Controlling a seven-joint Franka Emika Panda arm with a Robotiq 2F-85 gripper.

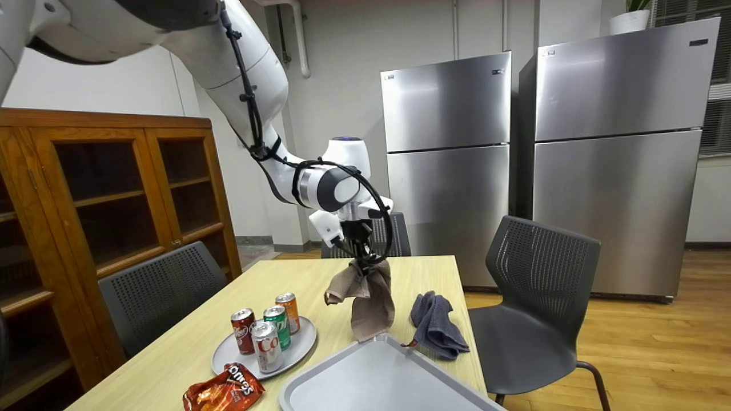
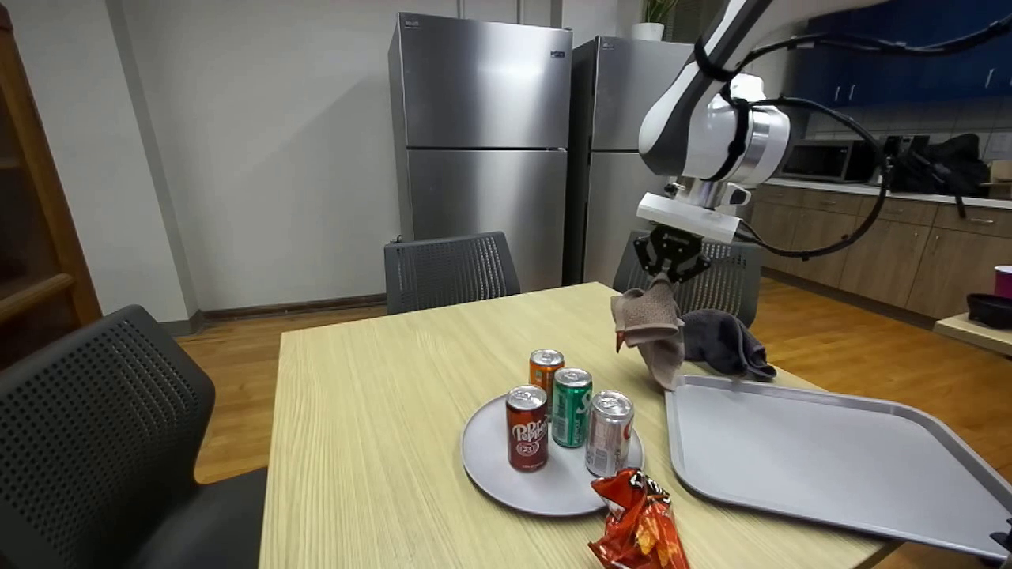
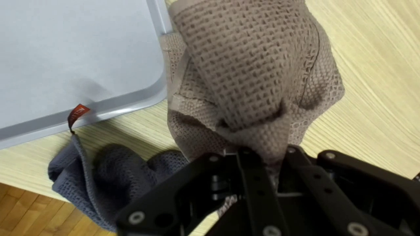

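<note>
- Pale wood-grain desk [image 2: 379,419]: fills much of both exterior views.
- Grey rectangular tray [image 2: 822,450]: at the desk's right edge, jutting past it.
- Round grey plate [image 2: 545,494]: lies just left of the tray.
- Brown waffle-weave towel [image 3: 249,65]: hangs over the desk, its lower end at the tray's far corner; contact unclear.
- Dark blue-grey towel [image 3: 121,183]: lies crumpled between that corner and the desk's right edge.
- Gripper [image 3: 267,157]: pinches the bunched top of the brown waffle-weave towel.
- Doritos bag [image 1: 225,391]: beside the plate's near rim.
- Dr Pepper can [image 2: 527,435], Sprite can [image 2: 572,407], silver Coke can [image 2: 609,438], orange can [image 2: 545,370]: upright on the plate.
- Red tag [image 3: 78,113]: over the tray's rim in the wrist view.
</note>
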